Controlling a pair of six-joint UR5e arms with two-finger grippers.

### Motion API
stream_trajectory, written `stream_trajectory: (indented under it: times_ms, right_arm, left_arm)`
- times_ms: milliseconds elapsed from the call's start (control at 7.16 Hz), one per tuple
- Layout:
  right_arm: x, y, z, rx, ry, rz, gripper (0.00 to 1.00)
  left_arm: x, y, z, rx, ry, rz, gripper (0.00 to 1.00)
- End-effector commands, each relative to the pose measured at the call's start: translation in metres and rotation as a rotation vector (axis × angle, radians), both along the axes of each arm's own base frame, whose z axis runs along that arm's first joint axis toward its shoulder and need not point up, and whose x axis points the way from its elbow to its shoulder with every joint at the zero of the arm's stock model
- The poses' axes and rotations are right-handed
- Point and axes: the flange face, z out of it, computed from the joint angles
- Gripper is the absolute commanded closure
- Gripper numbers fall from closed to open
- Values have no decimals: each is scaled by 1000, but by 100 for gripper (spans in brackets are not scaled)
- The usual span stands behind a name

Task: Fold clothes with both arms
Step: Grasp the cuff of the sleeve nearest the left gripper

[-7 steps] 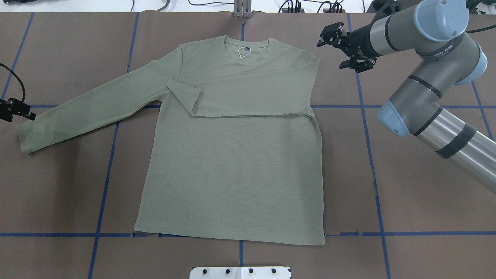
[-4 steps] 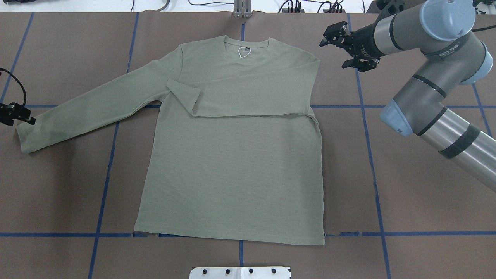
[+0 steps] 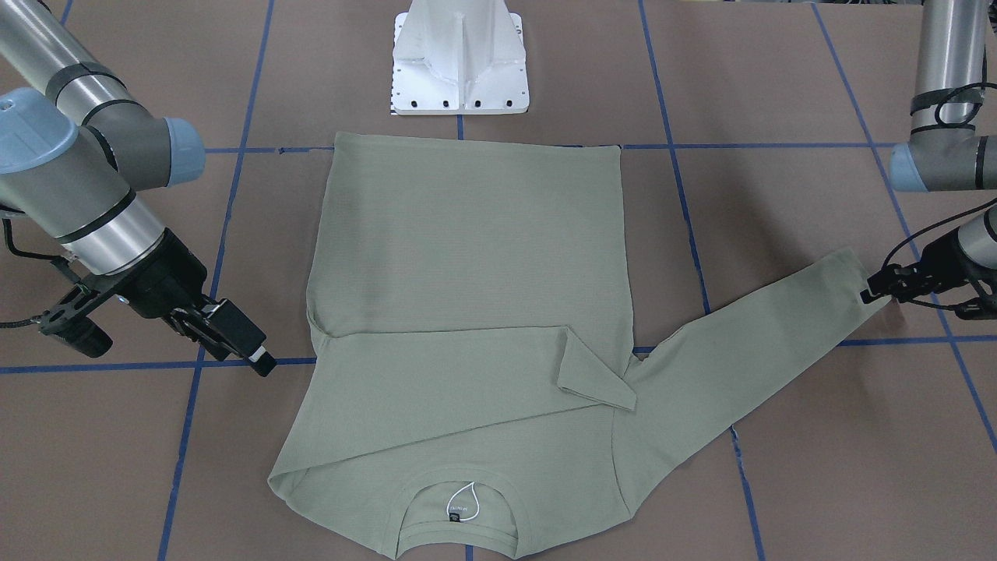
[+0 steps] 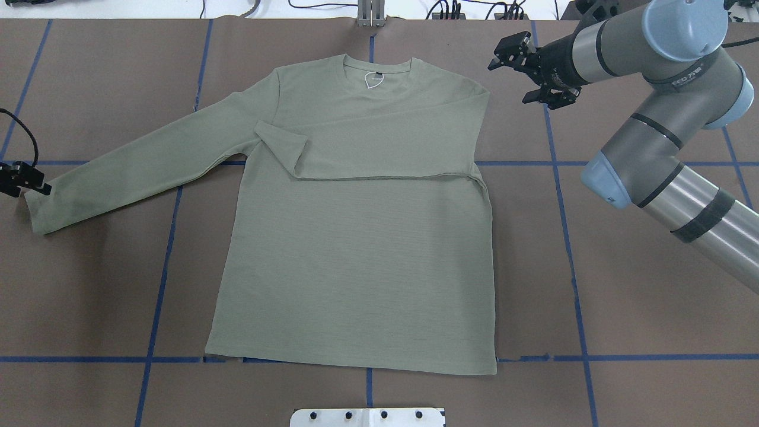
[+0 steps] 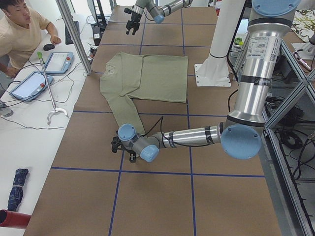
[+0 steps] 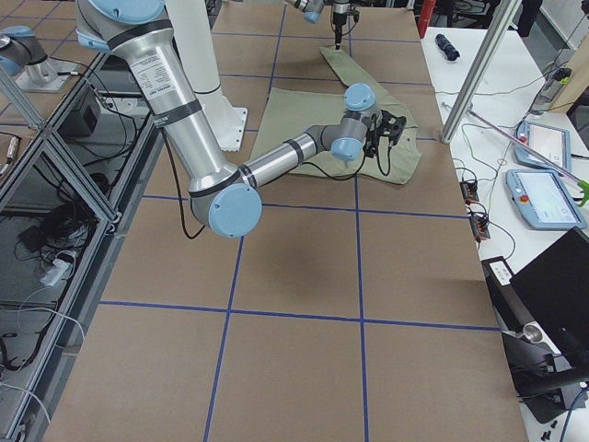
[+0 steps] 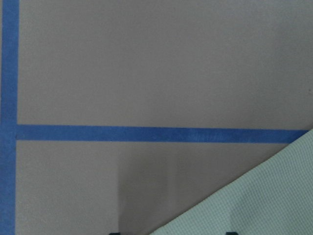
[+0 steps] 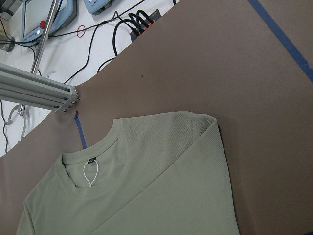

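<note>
The sage-green shirt (image 4: 356, 267) lies flat on the brown tabletop (image 4: 89, 296), one sleeve folded across its chest and the other outstretched to the left gripper (image 4: 26, 182), whose fingers are well apart, though whether they are moving I cannot tell, while the right gripper (image 4: 514, 78) hovers beside the shoulder, fingers wide apart and empty.

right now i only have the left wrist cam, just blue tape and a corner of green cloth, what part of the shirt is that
Observer: It is the cuff of the shirt's outstretched sleeve. The left gripper sits right at its edge.
Operator: is the other sleeve folded
Observer: Yes, the other sleeve lies folded across the chest.
Operator: and the right gripper
Observer: The right gripper is open and off the cloth, beside the shoulder.
</note>
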Motion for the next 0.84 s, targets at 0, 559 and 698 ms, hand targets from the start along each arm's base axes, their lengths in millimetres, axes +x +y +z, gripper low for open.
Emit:
stream_trajectory:
  times_ms: [0,559,698]
  right_arm:
    - [1,1,-3,5,-4,0,0]
    - [1,1,-5,5,-7,1,0]
    - [1,1,-5,5,-7,1,0]
  left_arm:
    - [0,2,1,-2,4,3,39]
    - [-4,11,5,16,19,-2,100]
    - [-3,11,-1,24,26,-1,100]
